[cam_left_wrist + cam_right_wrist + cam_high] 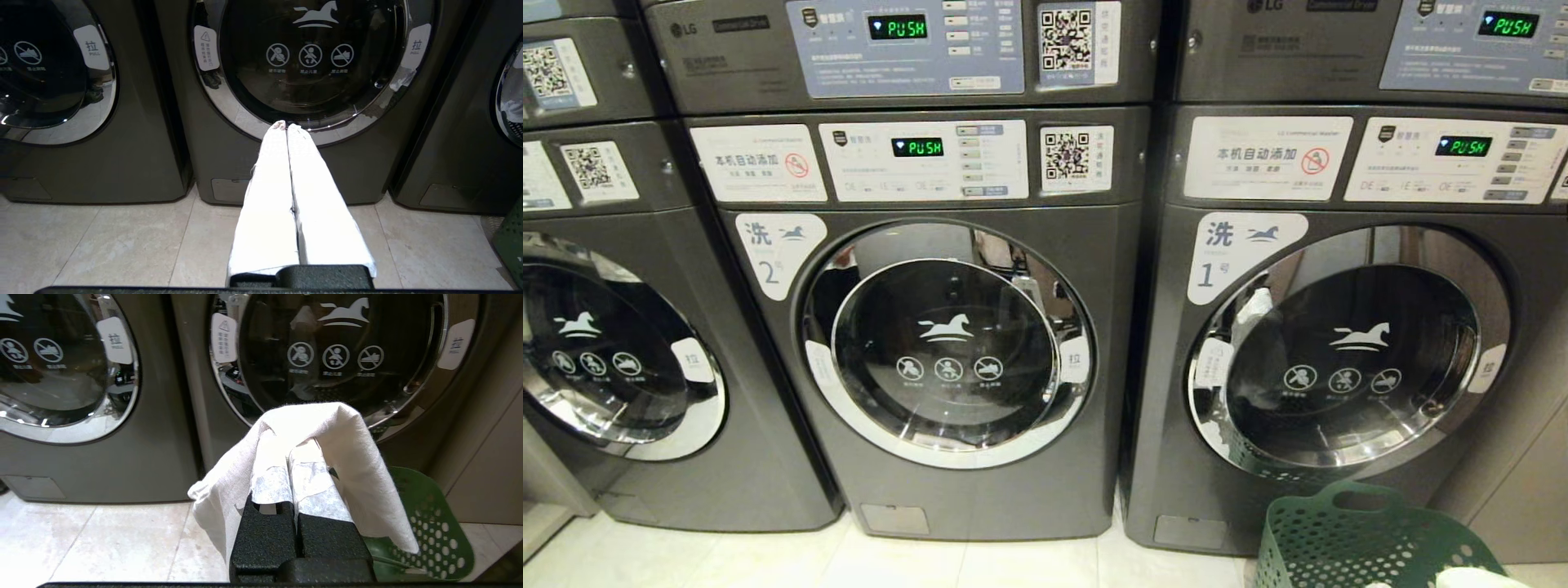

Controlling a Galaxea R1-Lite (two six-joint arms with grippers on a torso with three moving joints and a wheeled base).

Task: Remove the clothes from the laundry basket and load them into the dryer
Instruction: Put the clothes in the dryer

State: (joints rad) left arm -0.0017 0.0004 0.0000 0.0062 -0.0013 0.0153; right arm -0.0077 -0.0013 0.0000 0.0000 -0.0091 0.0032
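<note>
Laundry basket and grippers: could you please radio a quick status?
Left gripper shut, empty. Right gripper shut, white cloth draped over it. Green laundry basket on floor by machine 1. Its door shut, blocking loading.

Green perforated laundry basket (1347,539) on floor, near right, before machine 1 (1339,359), door shut. White cloth (327,457) draped over right gripper (300,451) fingers.
</note>
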